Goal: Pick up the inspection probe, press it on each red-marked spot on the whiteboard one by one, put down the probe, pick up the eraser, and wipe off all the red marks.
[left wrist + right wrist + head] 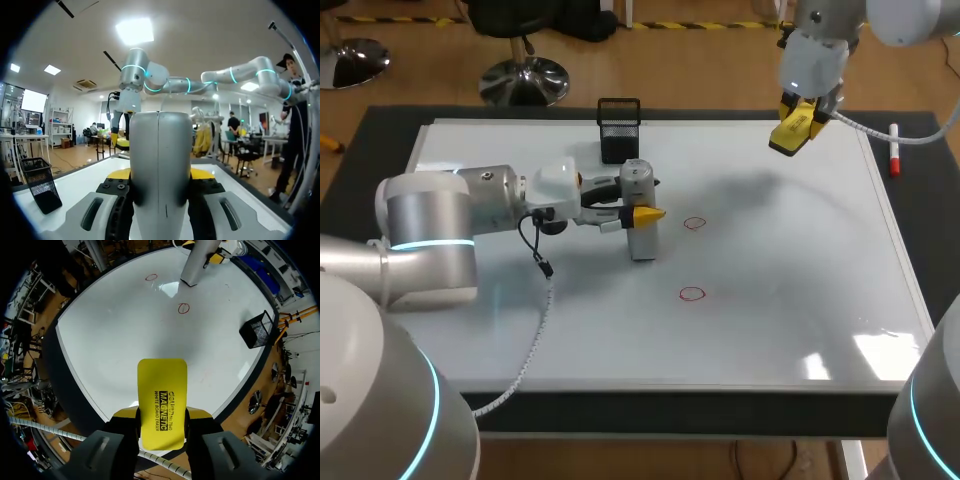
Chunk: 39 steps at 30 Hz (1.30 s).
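Note:
The grey inspection probe (639, 215) stands upright on the whiteboard (780, 300), its foot just left of the upper red mark (694, 224). My left gripper (643, 212) is shut on it from the side; in the left wrist view the probe (160, 145) fills the gap between the fingers. A second red mark (692, 294) lies nearer the front. High over the board's far right part, my right gripper (794, 130) is shut on the yellow eraser (161, 390). The right wrist view looks down on both marks (183, 308) and the probe (196, 264).
A black mesh holder (619, 128) stands at the board's far edge, behind the probe. A red marker (894, 150) lies on the dark table right of the board. The left arm's cable (535, 330) trails over the board's front left.

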Available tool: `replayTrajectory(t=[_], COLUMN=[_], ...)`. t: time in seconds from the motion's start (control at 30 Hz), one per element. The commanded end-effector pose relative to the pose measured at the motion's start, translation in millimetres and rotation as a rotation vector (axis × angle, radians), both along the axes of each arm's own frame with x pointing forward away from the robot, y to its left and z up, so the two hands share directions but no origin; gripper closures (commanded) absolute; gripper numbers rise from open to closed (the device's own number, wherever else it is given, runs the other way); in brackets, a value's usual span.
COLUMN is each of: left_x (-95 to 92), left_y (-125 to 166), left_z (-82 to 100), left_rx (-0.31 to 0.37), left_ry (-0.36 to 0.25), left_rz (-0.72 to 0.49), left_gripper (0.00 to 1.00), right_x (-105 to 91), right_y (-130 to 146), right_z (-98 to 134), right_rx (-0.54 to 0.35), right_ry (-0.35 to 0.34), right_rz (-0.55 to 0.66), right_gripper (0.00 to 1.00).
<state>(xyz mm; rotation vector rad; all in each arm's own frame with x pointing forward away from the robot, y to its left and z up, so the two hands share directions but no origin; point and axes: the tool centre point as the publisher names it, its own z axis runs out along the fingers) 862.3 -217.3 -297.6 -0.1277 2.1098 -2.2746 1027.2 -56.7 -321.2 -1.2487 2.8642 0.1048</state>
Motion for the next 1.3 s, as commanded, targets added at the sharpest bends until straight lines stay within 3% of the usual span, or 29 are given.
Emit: replayTrajectory(t=[0.03,0.97,1.3], left_x=[-0.6,0.3,1.2], left_y=[0,-1,-5], left_z=[0.0,-1.0,32.8], left_rx=[0.006,0.011,0.001], left_ry=[0.002,0.008,-0.032], left_rz=[0.0,-0.007,-0.015], left_gripper=[1.0,1.0,1.0], right_x=[-0.4,-0.4,-0.4], right_y=[-1,-1,-1], right_z=[1,1,1], right_rx=[-0.003,-0.003,-0.003], right_ry=[-0.001,-0.001,-0.001], right_rz=[0.002,0.002,0.002], right_gripper=[1.0,1.0,1.0])
